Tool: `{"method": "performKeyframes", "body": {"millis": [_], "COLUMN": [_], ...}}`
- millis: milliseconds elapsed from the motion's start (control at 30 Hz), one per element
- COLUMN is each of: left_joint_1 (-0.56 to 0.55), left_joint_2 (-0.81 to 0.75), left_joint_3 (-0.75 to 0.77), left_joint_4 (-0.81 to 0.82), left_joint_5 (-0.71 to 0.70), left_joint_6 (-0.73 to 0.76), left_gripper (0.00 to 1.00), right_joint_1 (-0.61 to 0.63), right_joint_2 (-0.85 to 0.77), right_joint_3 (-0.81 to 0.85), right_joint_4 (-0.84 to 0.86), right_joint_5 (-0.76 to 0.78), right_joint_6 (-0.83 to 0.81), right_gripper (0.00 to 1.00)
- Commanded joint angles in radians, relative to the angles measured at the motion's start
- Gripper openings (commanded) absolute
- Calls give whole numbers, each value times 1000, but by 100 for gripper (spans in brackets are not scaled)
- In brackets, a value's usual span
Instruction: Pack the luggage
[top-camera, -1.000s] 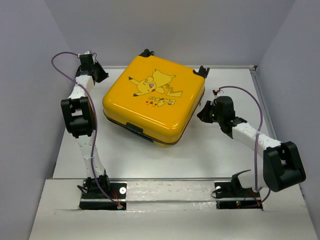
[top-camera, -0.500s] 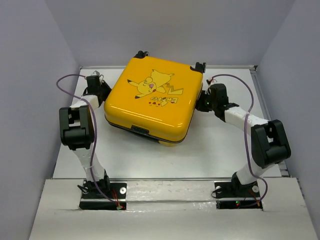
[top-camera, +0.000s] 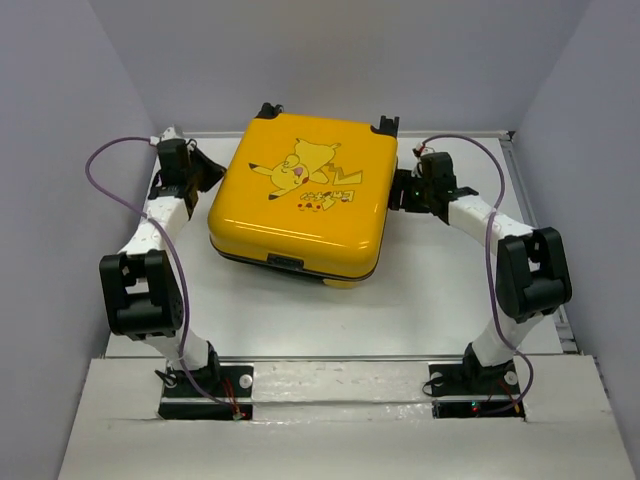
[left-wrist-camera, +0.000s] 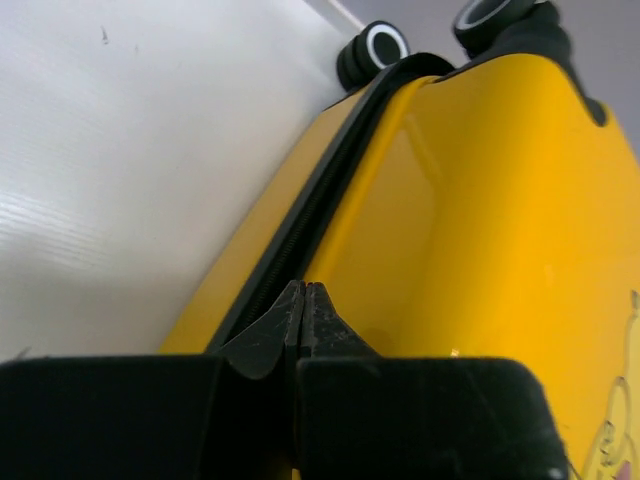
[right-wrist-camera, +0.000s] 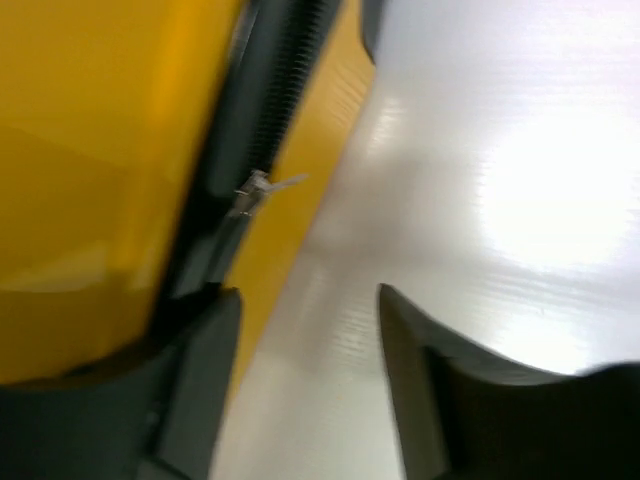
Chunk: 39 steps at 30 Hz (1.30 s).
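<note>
The luggage (top-camera: 300, 195), a yellow hard-shell case with a cartoon print, lies flat and closed on the table, its wheels (top-camera: 270, 108) toward the back wall. My left gripper (top-camera: 207, 176) is at its left side. In the left wrist view the left gripper (left-wrist-camera: 303, 290) is shut and empty, with its tips at the black zipper seam (left-wrist-camera: 300, 215) of the luggage (left-wrist-camera: 480, 200). My right gripper (top-camera: 400, 192) is at the case's right side. In the right wrist view the right gripper (right-wrist-camera: 305, 300) is open over bare table, one finger beside the luggage (right-wrist-camera: 90, 120) below a silver zipper pull (right-wrist-camera: 258, 190).
The white table (top-camera: 430, 290) is walled in by grey panels at the back and on both sides. Purple cables loop from both arms. A metal rail (top-camera: 340, 358) runs across the near edge above the arm bases.
The luggage has turned from a diagonal lie to nearly square with the table. Both arms moved in along its sides. The right gripper opened from shut.
</note>
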Motion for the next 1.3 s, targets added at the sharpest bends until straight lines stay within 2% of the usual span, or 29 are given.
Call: {"method": "performKeyframes", "body": {"millis": [0,67,100,167,200,233,267,333,367,400,433,500,567,633,700,800,933,1067,1267], "left_joint_1": [-19,-14,-9,10,17,18,18,-8,-32,-61,-113,-247,-330,-440,-517,-679,-764,-848,-917], "left_joint_2": [-83,-91,-94,-117,-129,-165,-189,-266,-291,-320,-380,-452,-555,-624,-731,-909,-1035,-1101,-1094], "left_joint_3": [43,90,115,199,227,251,288,314,322,321,307,217,129,-9,-142,-291,-437,-577,-741], "left_joint_4": [-7,-17,-49,-79,-79,-79,-71,-60,-59,-60,-62,-65,-54,-62,-63,-63,-108,-100,-53], "left_joint_5": [43,31,-19,-107,-128,-150,-158,-152,-156,-171,-188,-224,-250,-234,-179,-142,-64,-12,-41], "left_joint_6": [-34,-38,-32,-14,-6,3,14,23,34,70,93,123,132,129,130,121,63,2,-52], "left_gripper": [6,7,8,27,46,57,66,75,76,77,78,78,72,64,57,55,50,43,42], "right_joint_1": [24,15,15,15,15,15,15,15,15,15,15,15,15,15,15,15,15,15,38], "right_joint_2": [-63,-79,-90,-142,-166,-215,-240,-324,-352,-378,-402,-477,-539,-634,-692,-813,-834,-771,-720], "right_joint_3": [88,88,85,34,7,-24,-90,-173,-213,-275,-297,-326,-369,-409,-490,-608,-733,-757,-770], "right_joint_4": [107,56,42,30,30,31,51,95,115,141,142,142,140,160,207,267,402,451,494], "right_joint_5": [-78,-63,-59,-50,-46,-52,-61,-102,-105,-107,-110,-102,-119,-151,-220,-289,-345,-388,-394], "right_joint_6": [-17,-22,-25,-12,-6,-3,8,17,34,37,37,29,29,40,44,64,116,141,118], "right_gripper": [75,85,86,87,86,84,79,70,62,56,45,34,15,9,7,7,7,7,7]}}
